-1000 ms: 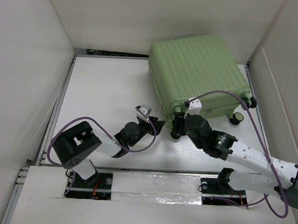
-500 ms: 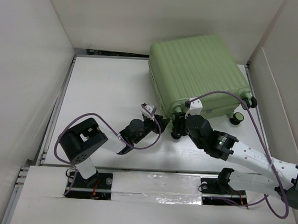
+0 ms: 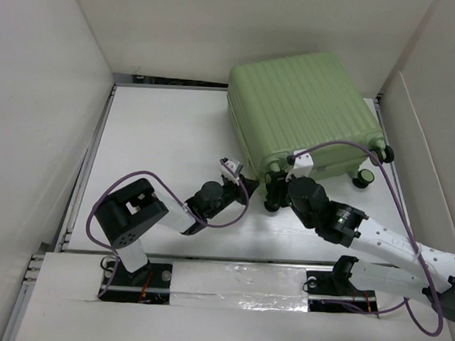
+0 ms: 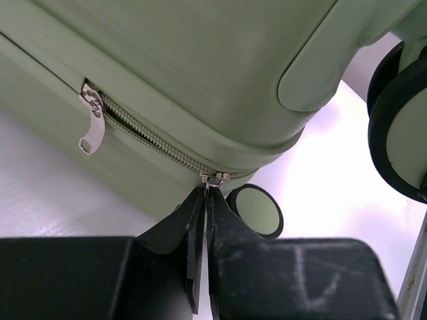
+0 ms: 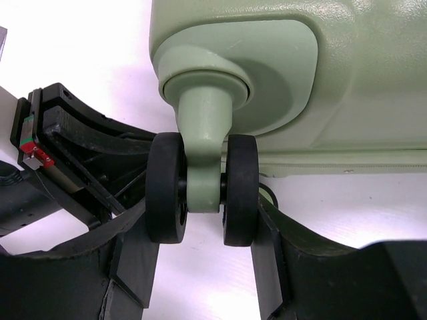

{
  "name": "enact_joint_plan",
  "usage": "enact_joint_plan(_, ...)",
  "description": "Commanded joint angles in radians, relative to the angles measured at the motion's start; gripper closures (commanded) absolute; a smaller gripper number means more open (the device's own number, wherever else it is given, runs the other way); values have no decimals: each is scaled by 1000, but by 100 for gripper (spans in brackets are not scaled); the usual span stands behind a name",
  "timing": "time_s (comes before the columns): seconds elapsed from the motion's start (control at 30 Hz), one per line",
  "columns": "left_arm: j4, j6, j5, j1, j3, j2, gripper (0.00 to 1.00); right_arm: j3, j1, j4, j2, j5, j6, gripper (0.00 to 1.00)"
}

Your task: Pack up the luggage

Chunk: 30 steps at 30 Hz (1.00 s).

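White table, light green ribbed luggage lay flat on its far right part, wheels facing the near edge.

Seen from above, the tip of the left gripper is lost against the corner of the luggage, and the zipper there is too small to make out. In the left wrist view the zipper pull shows only its little ring, and the tab is hidden between the closed fingers. A wheel is cut by the right edge. The pads of the right gripper are hidden behind the twin wheel that they clasp.
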<state>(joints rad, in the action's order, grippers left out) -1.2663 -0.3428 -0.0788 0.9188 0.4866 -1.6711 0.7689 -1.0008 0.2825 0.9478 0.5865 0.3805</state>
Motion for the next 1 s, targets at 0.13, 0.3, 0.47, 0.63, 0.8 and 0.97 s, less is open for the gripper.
enact_joint_plan(0.13,79,60,-170,-29,-2,85,100,4,-4,-75,-101,35,0,100)
enact_joint_plan(0.3,130,85,-190,-121,-10,113,100,-16,-4,-68,-136,9,-2,100)
enact_joint_plan(0.47,133,84,-135,-212,41,80,100,-8,-22,-55,-144,-1,-9,100)
enact_joint_plan(0.63,150,45,-165,-248,61,88,100,4,-47,-74,-119,-16,-31,100)
enact_joint_plan(0.8,159,-5,-101,-310,41,126,74,21,-96,-106,-89,-17,-46,100)
enact_joint_plan(0.97,156,-105,-120,-310,-75,325,23,79,-171,-129,-24,-24,-72,100)
